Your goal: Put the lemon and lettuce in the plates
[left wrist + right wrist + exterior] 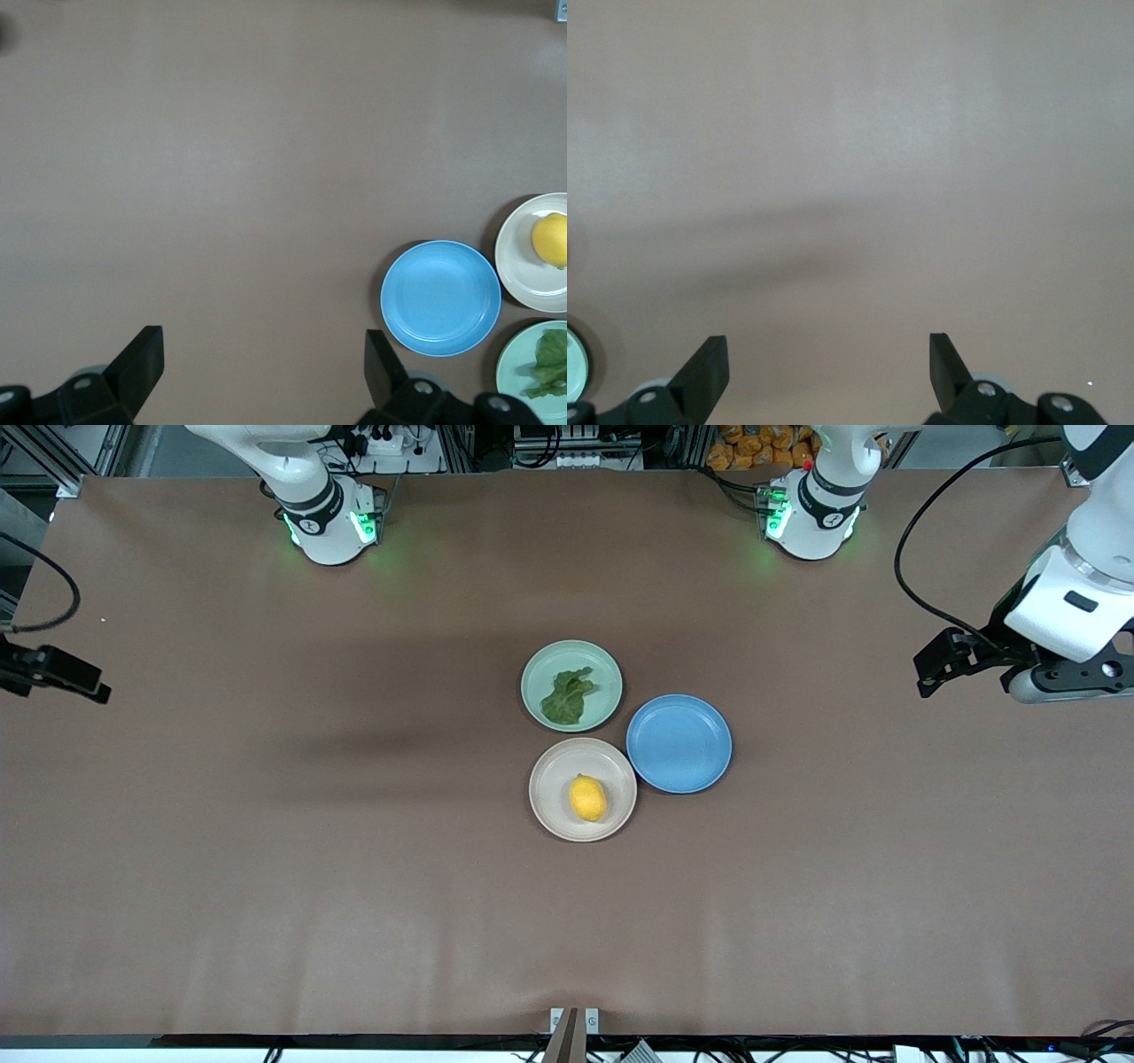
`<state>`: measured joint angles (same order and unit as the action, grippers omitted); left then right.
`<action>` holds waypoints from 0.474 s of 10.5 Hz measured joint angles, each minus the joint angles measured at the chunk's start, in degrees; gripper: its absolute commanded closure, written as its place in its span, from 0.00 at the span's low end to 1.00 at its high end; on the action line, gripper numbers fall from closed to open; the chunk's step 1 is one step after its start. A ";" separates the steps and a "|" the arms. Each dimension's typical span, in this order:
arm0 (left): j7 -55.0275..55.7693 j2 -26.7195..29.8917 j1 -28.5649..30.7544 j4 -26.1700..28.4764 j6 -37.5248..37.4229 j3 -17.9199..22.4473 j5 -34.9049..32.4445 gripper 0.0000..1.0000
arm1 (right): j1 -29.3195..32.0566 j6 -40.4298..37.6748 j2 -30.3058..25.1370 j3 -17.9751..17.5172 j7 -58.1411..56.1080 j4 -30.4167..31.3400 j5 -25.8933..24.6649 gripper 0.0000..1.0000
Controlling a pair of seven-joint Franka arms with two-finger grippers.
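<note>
- The left gripper (259,372) hangs in the air over bare table toward the left arm's end, well apart from the blue plate (679,743); its two fingers stand wide apart and hold nothing; this arm moves slowly.
- The right gripper (828,376) hangs over bare table toward the right arm's end, also well apart from the blue plate; its fingers are spread wide too and hold nothing.
- The blue plate carries nothing; it lies near the middle of the brown table (266,886).
- The mint green plate (571,685) lies just beside the blue plate, farther from the front camera; the lettuce (568,695) lies in it.
- The beige plate (582,789) lies just beside the blue plate, nearer to the front camera; the lemon (587,798) lies in it.
</note>
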<state>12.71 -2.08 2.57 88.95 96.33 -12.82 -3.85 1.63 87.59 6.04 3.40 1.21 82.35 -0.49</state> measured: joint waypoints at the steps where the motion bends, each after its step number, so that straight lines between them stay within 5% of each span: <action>1: -0.12 0.10 0.02 -0.12 -0.23 0.37 0.06 0.00 | 0.00 -1.53 -1.05 0.02 -0.02 -0.33 0.00 0.00; 5: -0.39 1.33 0.01 -0.51 -2.51 0.87 0.14 0.00 | 0.01 -4.30 -3.98 0.26 -0.89 -1.13 0.00 0.00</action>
<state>12.32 -0.75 2.58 88.44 93.82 -11.95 -3.71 1.64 83.29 2.06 3.66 0.32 81.22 -0.49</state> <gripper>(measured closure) 0.000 0.000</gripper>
